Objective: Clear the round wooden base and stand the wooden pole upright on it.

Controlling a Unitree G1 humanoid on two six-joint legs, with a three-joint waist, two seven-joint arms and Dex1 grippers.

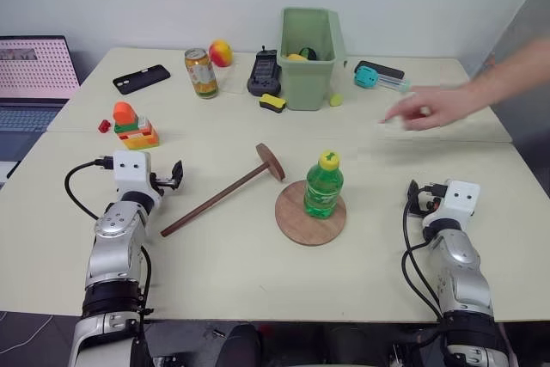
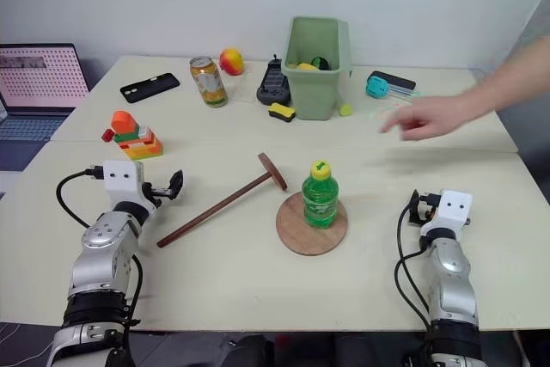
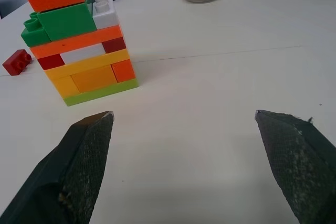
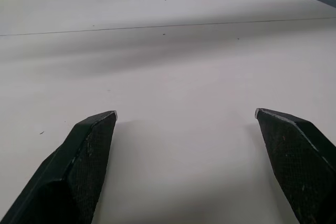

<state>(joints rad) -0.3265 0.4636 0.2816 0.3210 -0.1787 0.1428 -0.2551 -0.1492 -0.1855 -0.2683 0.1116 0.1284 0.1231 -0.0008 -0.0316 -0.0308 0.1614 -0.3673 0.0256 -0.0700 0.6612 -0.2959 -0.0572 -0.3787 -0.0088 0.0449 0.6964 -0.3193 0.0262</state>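
We are holding our left gripper (image 3: 184, 166) at the near left, fingers spread wide and empty, pointing at the brick tower (image 1: 133, 125). Just right of it the wooden pole (image 1: 225, 190) is lying flat, its disc end tilting up toward the far side (so nothing is standing yet). Beside that end, the round wooden base (image 1: 296, 226) is carrying a green bottle (image 1: 324, 185), which is blocking the spot we need. At the near right our right gripper (image 4: 186, 166) is also gaping, holding nothing, while a person's hand (image 1: 430, 109) is reaching in beyond it.
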